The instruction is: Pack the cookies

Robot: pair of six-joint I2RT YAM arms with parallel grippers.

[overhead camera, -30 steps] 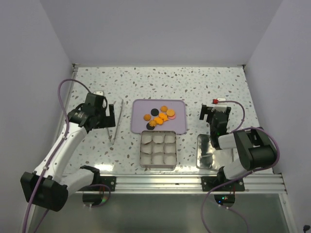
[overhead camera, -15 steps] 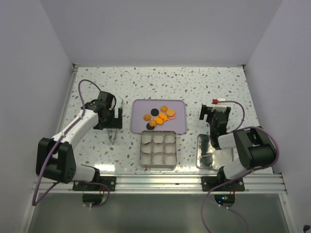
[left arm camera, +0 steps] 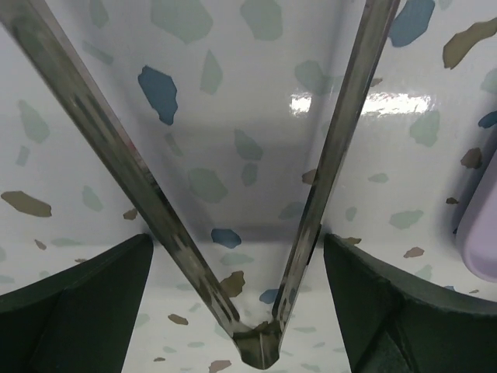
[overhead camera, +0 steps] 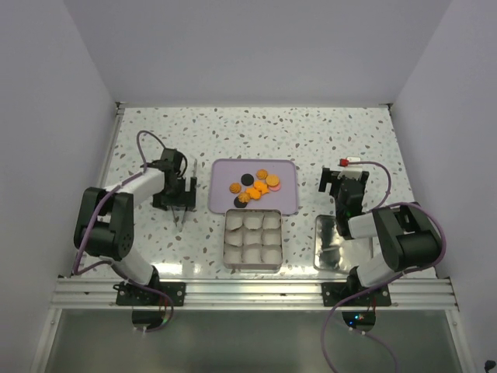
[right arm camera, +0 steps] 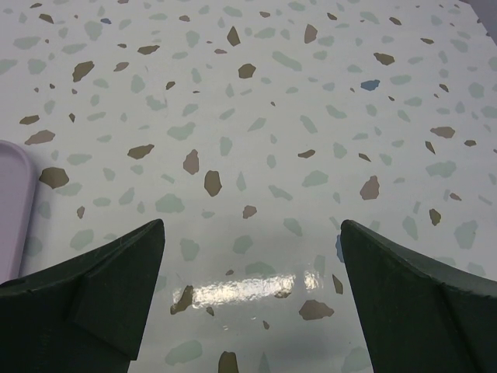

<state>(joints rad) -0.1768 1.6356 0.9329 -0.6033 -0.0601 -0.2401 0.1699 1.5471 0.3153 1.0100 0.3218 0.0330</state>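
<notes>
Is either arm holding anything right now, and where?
Nothing is held. The left gripper stands open astride the tongs near their hinge; the right gripper is open above the table.

A speckled terrazzo table [overhead camera: 256, 132] fills the frame. At centre lies a lavender tray [overhead camera: 225, 172]. Just below it, a square metal tin [overhead camera: 251, 268] holds nine white paper cups [overhead camera: 251, 237]. A shallow metal pan [overhead camera: 326, 249] lies lower right. Metal tongs [left arm camera: 260, 353] lie left of the tray.
</notes>
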